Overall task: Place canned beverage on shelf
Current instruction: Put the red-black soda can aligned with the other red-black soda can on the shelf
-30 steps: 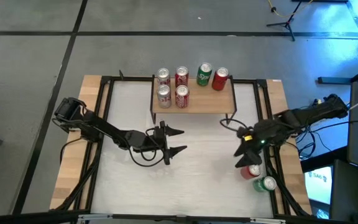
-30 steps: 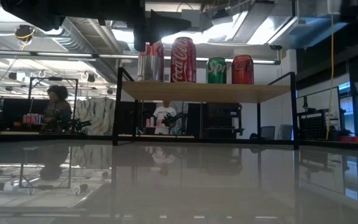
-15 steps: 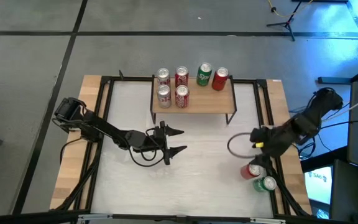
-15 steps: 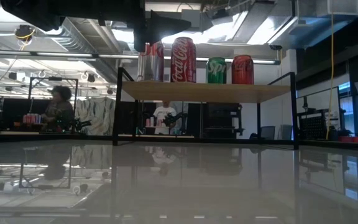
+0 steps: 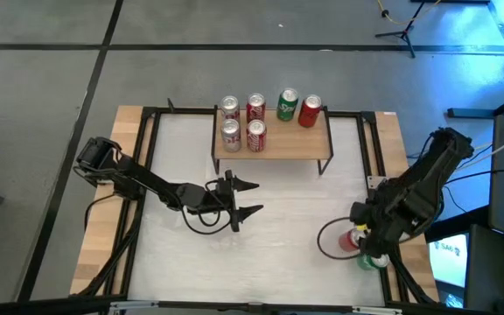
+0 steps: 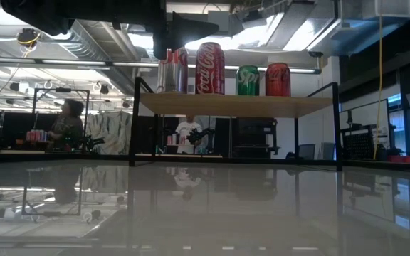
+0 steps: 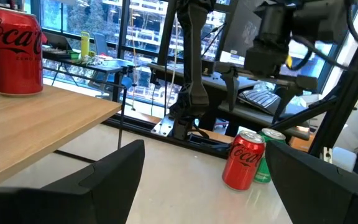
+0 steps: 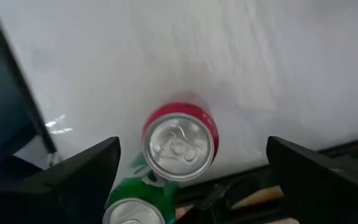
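Our right gripper (image 8: 188, 180) hangs with its fingers spread wide and empty, directly above the upright red aluminium drink can (image 8: 179, 142), which stands on the white table (image 8: 197, 50) touching a green can (image 8: 143, 205) just beside it. We judge it rigid but thin-walled, smooth and probably full, so we should pinch its round sides mid-height, firmly without denting. Our left gripper (image 5: 245, 198) waits open near the light-wood shelf (image 5: 278, 144).

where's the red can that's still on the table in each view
High view: the red aluminium can stands on the white table near its right edge, partly under the right arm.
Low view: not in it.
Left wrist view: right of centre.
Right wrist view: centre, seen top down.
Shared landmark: the green aluminium can right beside it.
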